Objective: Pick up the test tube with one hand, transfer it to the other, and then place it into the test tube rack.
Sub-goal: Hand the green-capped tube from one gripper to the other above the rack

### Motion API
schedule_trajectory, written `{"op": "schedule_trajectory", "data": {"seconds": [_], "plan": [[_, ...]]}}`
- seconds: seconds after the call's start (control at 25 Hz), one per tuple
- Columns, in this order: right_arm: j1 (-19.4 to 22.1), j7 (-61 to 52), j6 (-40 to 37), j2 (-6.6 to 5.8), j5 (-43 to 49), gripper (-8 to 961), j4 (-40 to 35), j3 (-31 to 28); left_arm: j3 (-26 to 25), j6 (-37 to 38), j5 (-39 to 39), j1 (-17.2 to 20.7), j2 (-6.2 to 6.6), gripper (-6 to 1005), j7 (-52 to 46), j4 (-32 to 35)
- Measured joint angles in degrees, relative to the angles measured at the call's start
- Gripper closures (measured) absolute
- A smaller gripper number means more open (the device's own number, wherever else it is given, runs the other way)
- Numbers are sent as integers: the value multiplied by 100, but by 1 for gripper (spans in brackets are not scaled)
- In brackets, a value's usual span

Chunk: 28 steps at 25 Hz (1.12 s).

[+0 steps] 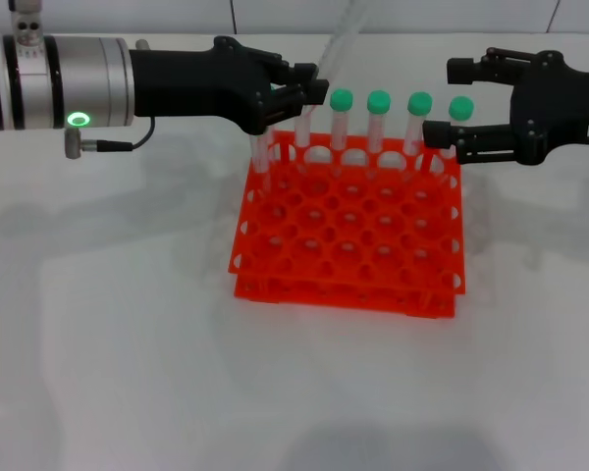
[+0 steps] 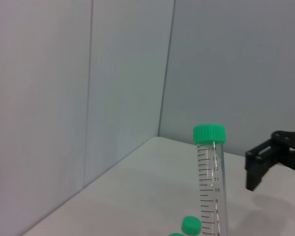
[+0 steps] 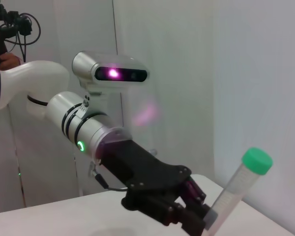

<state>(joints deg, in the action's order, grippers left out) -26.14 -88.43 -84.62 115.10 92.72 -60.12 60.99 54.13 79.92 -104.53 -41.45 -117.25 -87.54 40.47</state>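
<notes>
My left gripper [image 1: 309,86] is shut on the lower end of the test tube [image 1: 336,39], which slants up and out of the head view's top edge. In the right wrist view the left gripper [image 3: 204,219] holds the test tube [image 3: 236,191] tilted, green cap uppermost. The left wrist view shows the test tube [image 2: 210,182] close up, with my right gripper [image 2: 259,164] beyond it. The left gripper hovers over the back left corner of the orange test tube rack [image 1: 348,231]. My labelled right gripper [image 1: 454,101] stands open at the rack's back right corner.
Several green-capped tubes [image 1: 378,123] stand upright in the rack's back row; the rightmost cap [image 1: 460,108] shows between the right gripper's fingers. Two more clear tubes [image 1: 262,157] stand under the left gripper. The white table [image 1: 128,343] surrounds the rack, with a wall behind.
</notes>
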Motion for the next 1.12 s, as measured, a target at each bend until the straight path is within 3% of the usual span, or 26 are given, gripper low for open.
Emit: {"op": "schedule_trajectory", "data": {"seconds": [0.52, 1.12], "plan": [[-68, -154, 216, 20, -440, 111, 67, 3, 54, 152, -1, 2, -25, 767, -77, 20], [-216, -222, 232, 33, -619, 157, 245, 70, 12, 426, 218, 286, -10, 759, 219, 55]]}}
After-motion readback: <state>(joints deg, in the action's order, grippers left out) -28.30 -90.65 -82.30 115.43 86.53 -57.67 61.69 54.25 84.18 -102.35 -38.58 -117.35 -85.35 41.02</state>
